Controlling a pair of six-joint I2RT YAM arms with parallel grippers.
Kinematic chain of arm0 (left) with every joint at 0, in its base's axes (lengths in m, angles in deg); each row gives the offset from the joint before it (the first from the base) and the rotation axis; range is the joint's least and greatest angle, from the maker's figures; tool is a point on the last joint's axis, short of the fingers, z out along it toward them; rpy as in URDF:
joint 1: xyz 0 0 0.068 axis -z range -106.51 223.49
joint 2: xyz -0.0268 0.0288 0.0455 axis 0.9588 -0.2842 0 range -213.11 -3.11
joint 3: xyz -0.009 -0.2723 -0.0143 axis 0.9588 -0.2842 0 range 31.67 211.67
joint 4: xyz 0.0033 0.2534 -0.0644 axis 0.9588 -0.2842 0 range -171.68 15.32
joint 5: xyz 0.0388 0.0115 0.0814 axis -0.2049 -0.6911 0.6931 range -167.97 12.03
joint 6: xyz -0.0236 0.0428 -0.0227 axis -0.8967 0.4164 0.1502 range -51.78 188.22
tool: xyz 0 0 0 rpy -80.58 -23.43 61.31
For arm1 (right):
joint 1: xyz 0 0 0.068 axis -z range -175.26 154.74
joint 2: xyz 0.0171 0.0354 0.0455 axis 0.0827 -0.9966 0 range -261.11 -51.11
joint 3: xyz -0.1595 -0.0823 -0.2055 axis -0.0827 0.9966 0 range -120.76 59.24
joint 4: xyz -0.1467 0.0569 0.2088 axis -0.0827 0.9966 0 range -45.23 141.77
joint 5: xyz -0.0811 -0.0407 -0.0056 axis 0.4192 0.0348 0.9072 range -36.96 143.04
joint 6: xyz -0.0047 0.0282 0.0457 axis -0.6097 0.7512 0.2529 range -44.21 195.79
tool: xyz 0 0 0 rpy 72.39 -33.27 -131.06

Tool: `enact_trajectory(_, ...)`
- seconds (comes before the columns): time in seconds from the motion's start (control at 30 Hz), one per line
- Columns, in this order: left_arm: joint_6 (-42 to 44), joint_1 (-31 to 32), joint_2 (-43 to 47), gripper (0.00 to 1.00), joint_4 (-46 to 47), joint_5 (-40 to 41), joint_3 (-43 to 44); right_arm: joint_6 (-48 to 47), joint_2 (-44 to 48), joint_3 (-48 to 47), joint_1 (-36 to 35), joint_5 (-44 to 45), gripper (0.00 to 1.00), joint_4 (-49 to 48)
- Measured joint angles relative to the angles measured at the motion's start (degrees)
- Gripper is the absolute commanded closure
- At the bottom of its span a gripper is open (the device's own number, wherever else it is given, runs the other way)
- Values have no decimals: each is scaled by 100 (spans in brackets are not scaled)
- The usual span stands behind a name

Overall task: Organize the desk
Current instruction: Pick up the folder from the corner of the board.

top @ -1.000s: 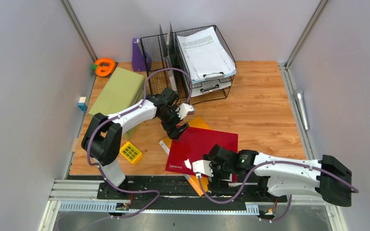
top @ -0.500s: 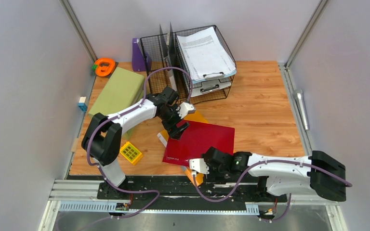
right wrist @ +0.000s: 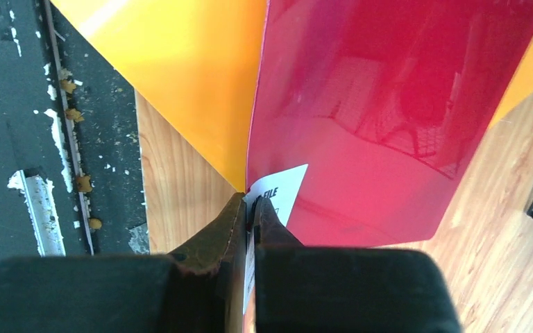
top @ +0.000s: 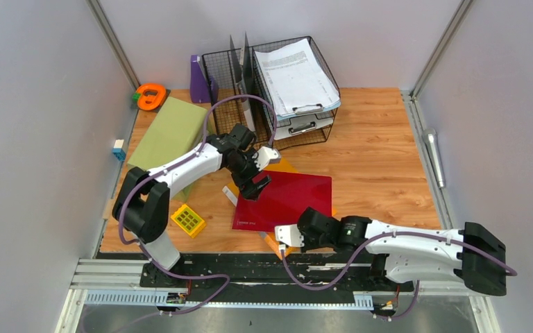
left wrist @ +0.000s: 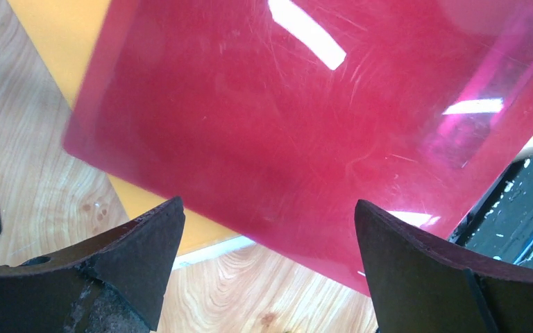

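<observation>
On the wood-grain desk (top: 375, 152) a red plastic folder (top: 284, 201) lies over an orange folder (top: 288, 168). My right gripper (top: 284, 236) is shut on the red folder's near right corner, pinching the white label (right wrist: 277, 191) between its fingers (right wrist: 229, 222). That corner is lifted off the orange folder (right wrist: 180, 69). My left gripper (top: 261, 172) hangs open over the red folder's far left edge (left wrist: 305, 111), and nothing sits between its fingers (left wrist: 139, 257). The orange folder (left wrist: 55, 35) shows under that edge.
A wire file rack (top: 229, 76) and a wire tray of papers (top: 295, 73) stand at the back. A green pad (top: 170, 132), an orange tape dispenser (top: 150, 96) and a purple item (top: 198, 78) lie back left. A yellow grid block (top: 188, 220) sits near left, with a white strip (top: 230, 196) beside the folder.
My right gripper has closed from wide open onto the red folder's corner. The folder has slid back and left. The left gripper stays open.
</observation>
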Motion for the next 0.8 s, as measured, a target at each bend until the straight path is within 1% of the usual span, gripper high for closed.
enact_trajectory(0.17, 94, 0, 133, 0, -33, 0, 0, -59, 190, -157, 96, -7, 100, 199)
enact_trajectory(0.33, 280, 0, 251, 0, -107, 0, 0, -138, 391, -407, 363, -278, 100, 553)
enact_trajectory(0.43, 402, 0, 396, 0, -221, -9, 0, -201, 557, -588, 791, -682, 100, 732)
enact_trajectory(0.57, 647, 0, 804, 0, -457, -28, 50, -343, 765, -1067, 1788, -1379, 100, 1010)
enact_trajectory(0.67, 804, 0, 1093, 0, -737, -52, 442, -459, 787, -1521, 2323, -1755, 100, 1182)
enact_trajectory(0.8, 999, 13, 1377, 0, -1040, -142, 1410, -496, 660, -2085, 2664, -2041, 100, 1344)
